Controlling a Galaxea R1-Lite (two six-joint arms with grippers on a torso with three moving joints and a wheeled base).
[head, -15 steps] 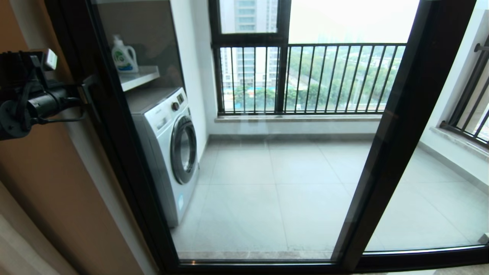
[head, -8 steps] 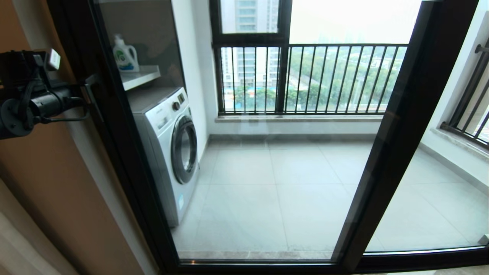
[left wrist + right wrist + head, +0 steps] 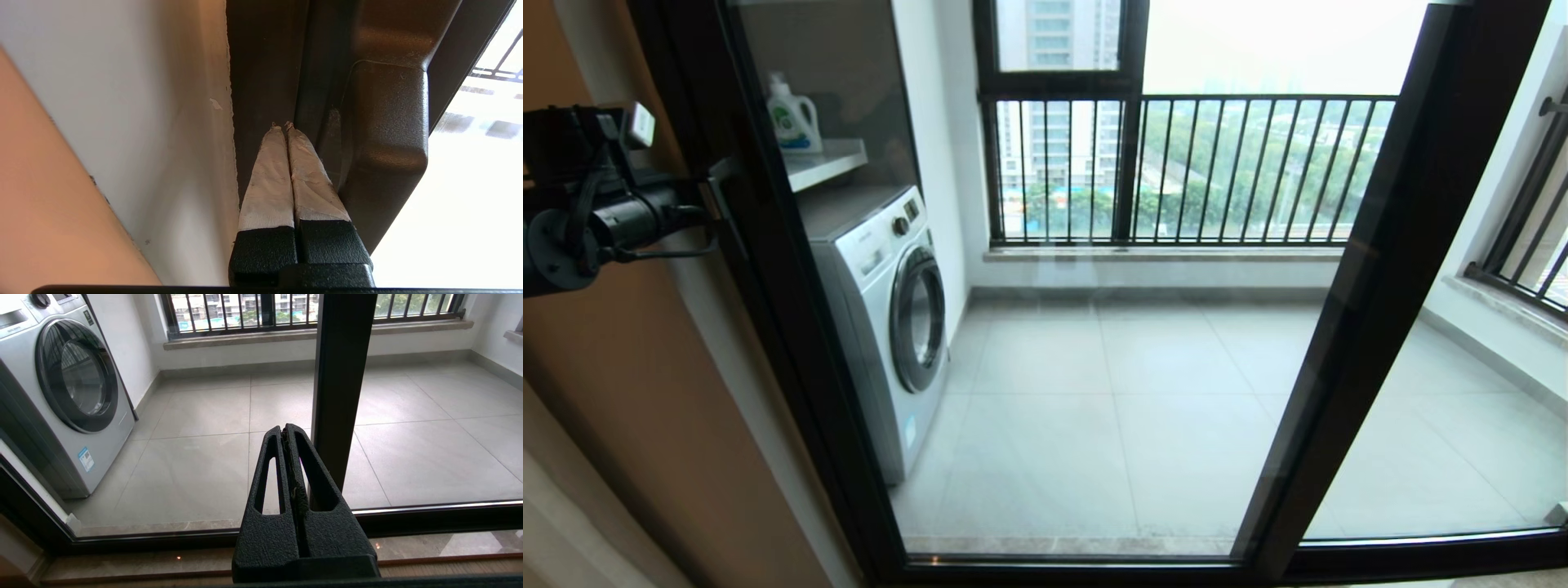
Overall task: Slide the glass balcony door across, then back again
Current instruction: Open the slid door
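Two tools pinched tight, left tool (image 3: 282, 124) tips against glass balcony door (image 3: 768, 269) upright beside latch handle (image 3: 384, 134), right tool (image 3: 286, 430) apart.

Daylight enters from the balcony side through the railing windows (image 3: 1192, 163), where the sky is washed out to a pale haze, and it spreads evenly over the floor tiles (image 3: 1111, 425) with only soft shadows. In the left wrist view the glass (image 3: 457, 196) beside the latch handle (image 3: 388, 134) is blown out to plain white, while the wall (image 3: 122, 122) on the room side is dimmer and warm-toned. The head view bends straight frame uprights (image 3: 1380, 286) outward toward its edges, and faint reflections veil the pane.
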